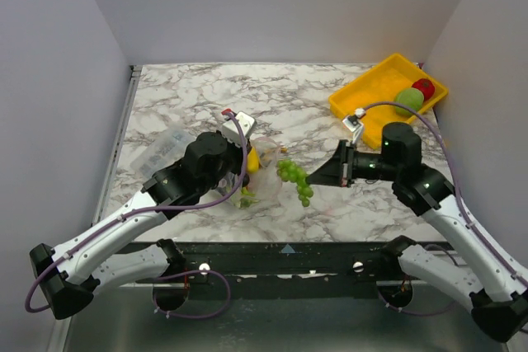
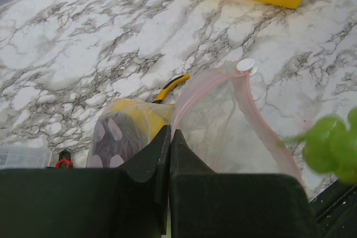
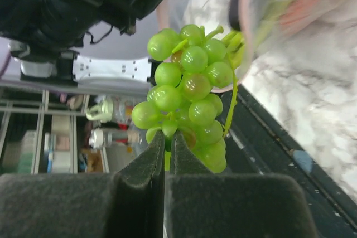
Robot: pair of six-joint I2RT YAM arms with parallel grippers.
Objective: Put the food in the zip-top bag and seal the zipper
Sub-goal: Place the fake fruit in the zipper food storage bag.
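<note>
My right gripper (image 3: 167, 140) is clamped shut on the lower part of a bunch of green plastic grapes (image 3: 189, 98). The bunch juts past the fingertips toward the left of the overhead frame. The grapes hang just beside the mouth of the clear floppy zip-top bag (image 2: 223, 121), at centre frame over the white marble-patterned table (image 1: 190, 96). My left gripper (image 2: 170, 135) is pinched closed on the bag's near edge, and the pale pink zipper strip (image 2: 249, 104) arches up from it in an open loop. Both forearms reach inward from the lower corners, grippers pointing at each other. A yellow plastic tray (image 1: 363, 82) sits at upper right, well apart.
</note>
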